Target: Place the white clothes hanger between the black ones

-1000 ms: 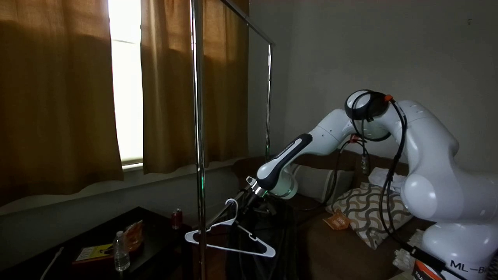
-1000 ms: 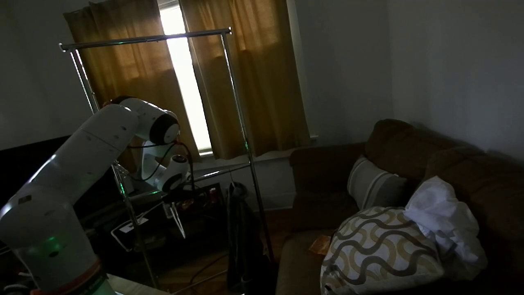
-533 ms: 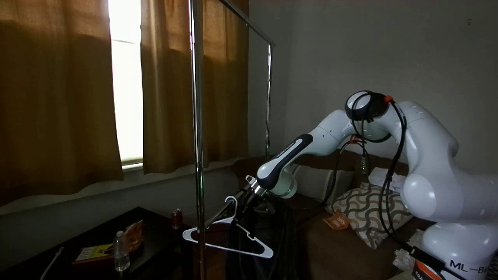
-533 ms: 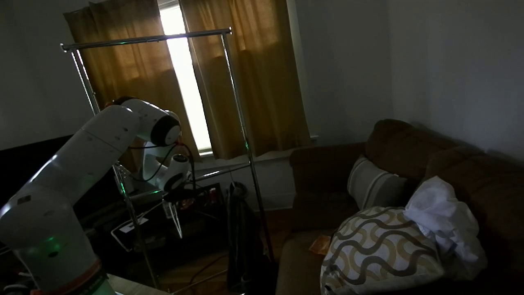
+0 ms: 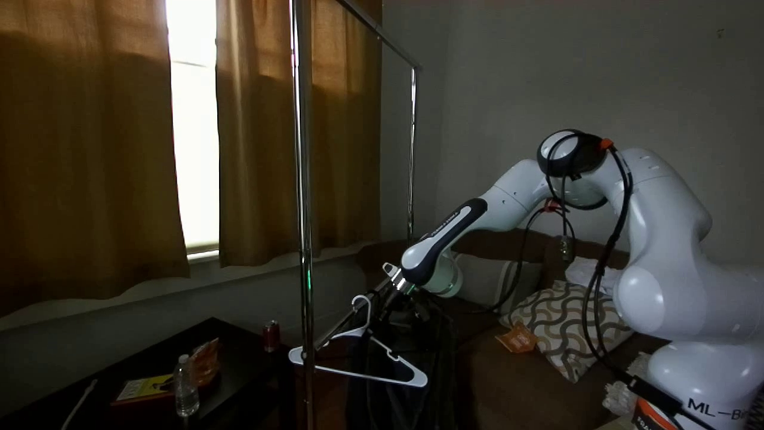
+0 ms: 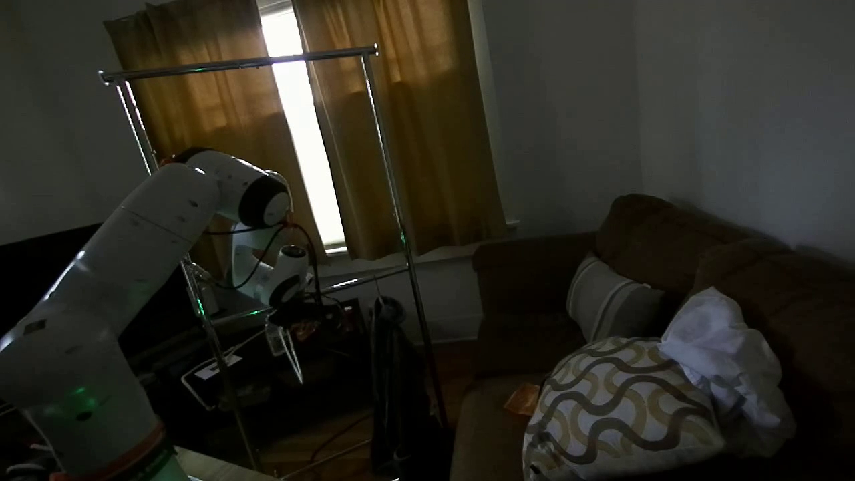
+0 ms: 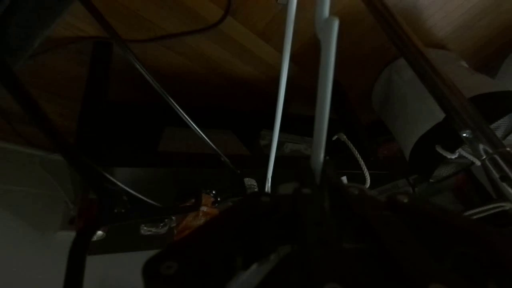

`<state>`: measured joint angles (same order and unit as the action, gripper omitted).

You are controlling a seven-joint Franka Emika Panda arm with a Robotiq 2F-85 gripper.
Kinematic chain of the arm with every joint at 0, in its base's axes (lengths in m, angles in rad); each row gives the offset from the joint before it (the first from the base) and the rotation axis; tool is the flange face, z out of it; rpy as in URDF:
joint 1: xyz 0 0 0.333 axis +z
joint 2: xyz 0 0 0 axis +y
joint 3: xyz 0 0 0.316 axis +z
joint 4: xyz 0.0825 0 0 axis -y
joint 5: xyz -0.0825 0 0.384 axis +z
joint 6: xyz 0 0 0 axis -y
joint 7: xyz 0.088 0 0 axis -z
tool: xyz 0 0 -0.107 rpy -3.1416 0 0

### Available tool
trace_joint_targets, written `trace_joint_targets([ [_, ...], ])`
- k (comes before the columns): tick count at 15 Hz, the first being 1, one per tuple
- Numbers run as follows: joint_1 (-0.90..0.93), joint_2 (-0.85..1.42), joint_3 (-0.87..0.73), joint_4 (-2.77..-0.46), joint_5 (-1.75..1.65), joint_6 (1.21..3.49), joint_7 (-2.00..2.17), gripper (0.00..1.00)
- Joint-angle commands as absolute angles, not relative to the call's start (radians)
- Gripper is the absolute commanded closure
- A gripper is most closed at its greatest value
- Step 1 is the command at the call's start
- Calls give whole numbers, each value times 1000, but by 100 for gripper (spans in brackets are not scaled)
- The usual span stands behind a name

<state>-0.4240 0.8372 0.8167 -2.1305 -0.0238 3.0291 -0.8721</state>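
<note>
The white clothes hanger hangs from my gripper, beside the rack's lower rail. Its hook stands up near that rail; I cannot tell whether it is over it. The hanger shows edge-on in an exterior view and as pale bars in the wrist view. My gripper is very dark there but appears shut on the hanger's upper arm. The black hangers are hard to make out; a dark garment hangs from the rail by a thin hook, and a dark bar at left may be one.
The chrome rack's upright stands close to the hanger. A dark table holds a bottle, a red can and an orange bag. A brown sofa with pillows lies beyond the rack.
In an exterior view the arm and the white hanger first shift slightly left, then rise and move right. The gripper closes further on the hanger. The rack and garment look unmoved.
</note>
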Motion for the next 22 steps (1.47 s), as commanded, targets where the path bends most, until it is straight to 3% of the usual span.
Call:
trace_joint_targets([
  [1, -470, 737, 834, -2214, -47, 2941, -832, 98],
  [8, -488, 540, 815, -2294, 14, 2773, -847, 98],
  [17, -557, 222, 811, -2433, 219, 2715, -914, 98],
  [22, -432, 20, 623, -2481, 366, 2520, -978, 98],
])
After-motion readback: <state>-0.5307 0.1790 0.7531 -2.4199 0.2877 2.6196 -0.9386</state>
